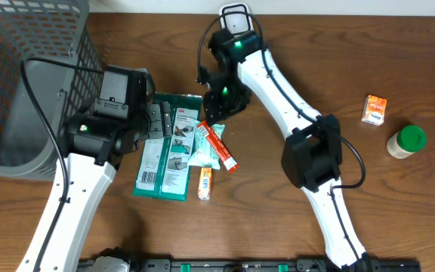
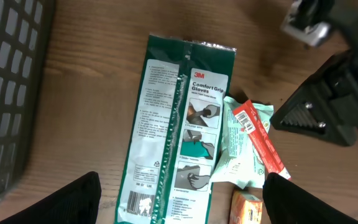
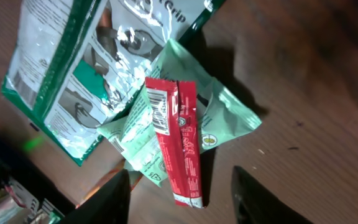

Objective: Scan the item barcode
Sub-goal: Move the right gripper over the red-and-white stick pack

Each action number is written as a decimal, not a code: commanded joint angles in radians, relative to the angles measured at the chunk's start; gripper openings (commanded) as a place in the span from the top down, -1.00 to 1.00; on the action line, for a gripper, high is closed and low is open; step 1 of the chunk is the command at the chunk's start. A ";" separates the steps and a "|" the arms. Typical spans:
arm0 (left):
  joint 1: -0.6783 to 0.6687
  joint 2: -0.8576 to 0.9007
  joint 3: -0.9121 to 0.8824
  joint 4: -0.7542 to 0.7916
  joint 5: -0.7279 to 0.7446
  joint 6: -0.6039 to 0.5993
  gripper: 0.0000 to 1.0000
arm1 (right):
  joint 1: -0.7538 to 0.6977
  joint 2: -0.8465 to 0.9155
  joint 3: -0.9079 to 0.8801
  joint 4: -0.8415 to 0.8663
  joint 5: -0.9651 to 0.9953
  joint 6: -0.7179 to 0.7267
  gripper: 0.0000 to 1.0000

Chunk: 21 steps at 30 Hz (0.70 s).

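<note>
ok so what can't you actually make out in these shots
- left wrist: orange packet, cut off by the bottom edge
- right wrist: pale green pouch, middle covered by the red packet
- overhead: print on the orange box and the green-lidded jar, too small to read
- left wrist: glove pack barcode digits, too small and blurred

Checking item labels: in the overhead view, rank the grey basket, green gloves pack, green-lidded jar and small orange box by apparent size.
1. grey basket
2. green gloves pack
3. green-lidded jar
4. small orange box
</note>
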 commanded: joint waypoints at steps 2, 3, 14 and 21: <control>0.005 0.004 0.013 -0.001 -0.012 0.014 -0.68 | 0.013 -0.036 -0.051 0.003 0.030 -0.010 0.13; 0.005 0.004 0.013 -0.001 -0.012 0.014 -0.68 | 0.013 -0.036 -0.063 0.003 0.030 -0.010 0.16; 0.005 0.004 0.013 -0.001 -0.012 0.014 -0.68 | 0.014 -0.060 -0.126 -0.010 0.030 -0.010 0.30; 0.005 0.004 0.013 -0.001 -0.012 0.014 -0.68 | 0.025 -0.157 -0.126 -0.044 0.061 -0.010 0.09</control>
